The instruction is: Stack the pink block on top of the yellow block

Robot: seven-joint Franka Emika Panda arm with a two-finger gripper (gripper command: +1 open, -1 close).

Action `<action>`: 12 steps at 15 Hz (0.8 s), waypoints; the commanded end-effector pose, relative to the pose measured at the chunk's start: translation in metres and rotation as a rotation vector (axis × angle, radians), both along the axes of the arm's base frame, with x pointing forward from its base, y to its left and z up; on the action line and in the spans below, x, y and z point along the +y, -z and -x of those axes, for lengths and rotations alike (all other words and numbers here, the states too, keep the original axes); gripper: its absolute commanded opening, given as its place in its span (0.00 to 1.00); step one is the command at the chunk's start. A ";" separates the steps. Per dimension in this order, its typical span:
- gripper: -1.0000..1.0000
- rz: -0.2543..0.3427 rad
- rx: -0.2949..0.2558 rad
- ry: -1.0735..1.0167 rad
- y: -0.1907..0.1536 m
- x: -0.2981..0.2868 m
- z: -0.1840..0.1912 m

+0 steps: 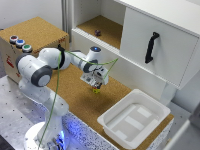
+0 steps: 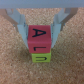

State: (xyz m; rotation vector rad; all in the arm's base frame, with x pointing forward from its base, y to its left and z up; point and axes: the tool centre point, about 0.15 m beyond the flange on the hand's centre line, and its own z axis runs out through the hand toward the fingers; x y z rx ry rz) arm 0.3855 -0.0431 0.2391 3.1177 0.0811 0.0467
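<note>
In the wrist view the pink block (image 2: 41, 34), with dark letters on its face, is held above the yellow block (image 2: 40, 56) on the cork surface. My gripper (image 2: 41, 37) straddles the pink block, and its two fingers (image 2: 22, 31) lie against the block's sides. In the exterior view the gripper (image 1: 95, 84) hangs low over the cork table, in front of the white cabinet. A small yellow spot shows at its tips there, and the pink block shows between the fingers.
A white plastic bin (image 1: 134, 117) stands on the table at the exterior view's right. Behind is a white cabinet with a black handle (image 1: 151, 47) and a shelf holding a tiny dark block (image 1: 98, 33). A cardboard box (image 1: 35, 35) carrying coloured discs stands at the left.
</note>
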 end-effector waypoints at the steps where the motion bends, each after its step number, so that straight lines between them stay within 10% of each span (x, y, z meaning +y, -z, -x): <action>1: 1.00 0.013 0.072 0.028 0.001 -0.003 -0.017; 12: 1.00 -0.057 -0.013 0.033 -0.088 -0.031 0.024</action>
